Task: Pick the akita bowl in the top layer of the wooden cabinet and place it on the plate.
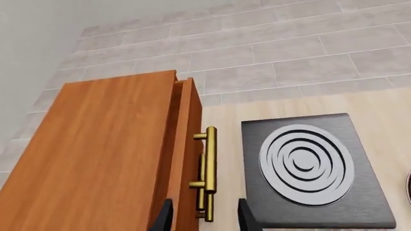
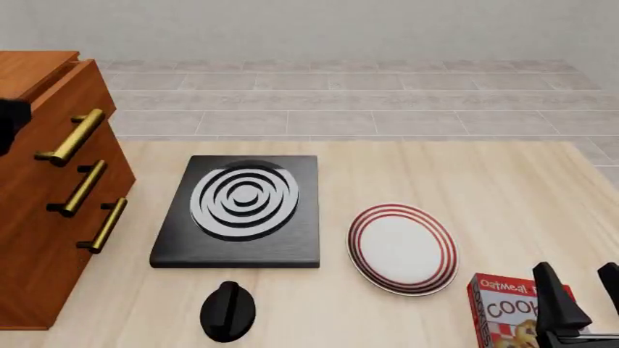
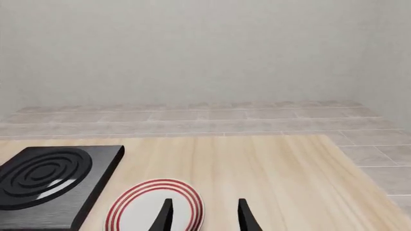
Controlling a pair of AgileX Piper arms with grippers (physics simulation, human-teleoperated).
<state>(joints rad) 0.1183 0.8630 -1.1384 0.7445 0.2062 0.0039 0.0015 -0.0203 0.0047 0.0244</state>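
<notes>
akita bowl: you cannot see it in any view; whatever the top layer (image 2: 60, 116) holds is hidden behind its wooden front.
wooden cabinet (image 2: 43, 217): your front view's left edge cuts it off.
left gripper (image 1: 204, 219): you see only two dark fingertips at the wrist view's edge; in the front view, just a dark shape at the left edge.
right gripper (image 2: 580, 293): cut by the front view's lower right corner.
cookie box (image 2: 503, 312): partly out of frame, its lettering incomplete.
plate (image 3: 132, 211): cropped in the right wrist view.
</notes>
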